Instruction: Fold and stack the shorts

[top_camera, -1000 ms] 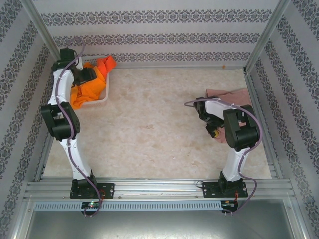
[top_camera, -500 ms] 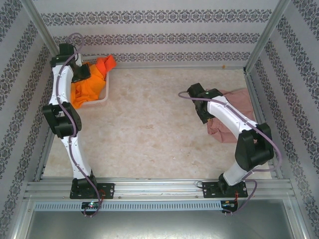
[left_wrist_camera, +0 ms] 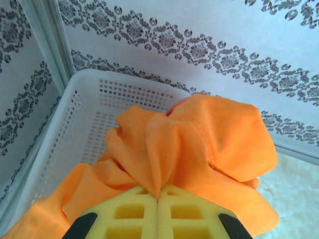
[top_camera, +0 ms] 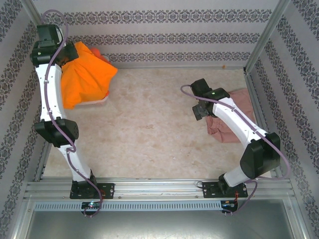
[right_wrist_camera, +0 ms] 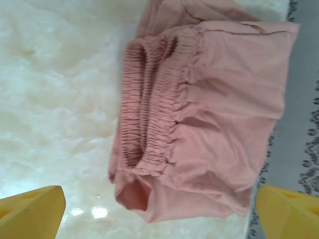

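At the far left corner the left gripper [left_wrist_camera: 157,199] is clenched on a pinch of orange shorts [left_wrist_camera: 199,144]; the left wrist camera gives the yellow pads [left_wrist_camera: 124,214] pressed flat together with cloth bunching out of the seam, and the white perforated basket [left_wrist_camera: 75,114] below; from above, these shorts hang spread wide under the raised arm, covering most of the basket; across the pale table [top_camera: 149,124] the right gripper [top_camera: 201,110] stands spread wide, grasping nothing; its wrist camera gives the pink shorts [right_wrist_camera: 214,114] lying folded by the right wall, gathered waistband plain, just beyond the parted fingertips.
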